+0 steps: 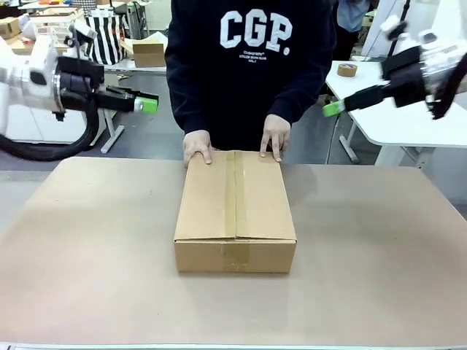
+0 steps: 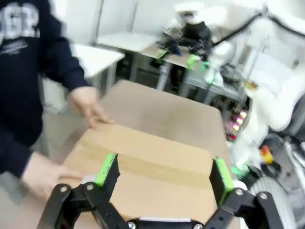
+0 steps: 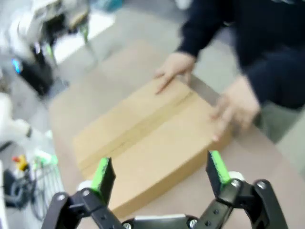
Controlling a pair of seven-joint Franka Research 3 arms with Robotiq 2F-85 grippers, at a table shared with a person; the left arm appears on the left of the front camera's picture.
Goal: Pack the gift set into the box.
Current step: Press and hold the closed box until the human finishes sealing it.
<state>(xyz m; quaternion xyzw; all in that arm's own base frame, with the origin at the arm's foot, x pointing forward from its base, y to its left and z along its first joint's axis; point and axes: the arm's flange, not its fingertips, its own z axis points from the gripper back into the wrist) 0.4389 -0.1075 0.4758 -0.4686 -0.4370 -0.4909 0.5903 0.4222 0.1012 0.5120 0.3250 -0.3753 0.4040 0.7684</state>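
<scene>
The box (image 1: 235, 211) is a plain brown carton lying flat in the middle of the table, flaps closed, with a tape strip along its top seam. A person in a dark sweatshirt rests both hands (image 1: 197, 149) on its far edge. My left gripper (image 1: 148, 104) hovers high at the left, open and holding nothing. At the upper right, also raised, my right gripper (image 1: 332, 109) is open and holds nothing. The box (image 2: 147, 171) lies beyond the open left fingers (image 2: 107, 169), and the box (image 3: 147, 138) lies beyond the open right fingers (image 3: 101, 174). The gift set is out of view.
The table (image 1: 87, 262) is covered in brown paper. A white side table (image 1: 394, 124) with a tape roll (image 1: 347, 70) stands at the back right. A small brown box (image 1: 148, 53) and a striped bag (image 1: 108, 36) sit behind at the left.
</scene>
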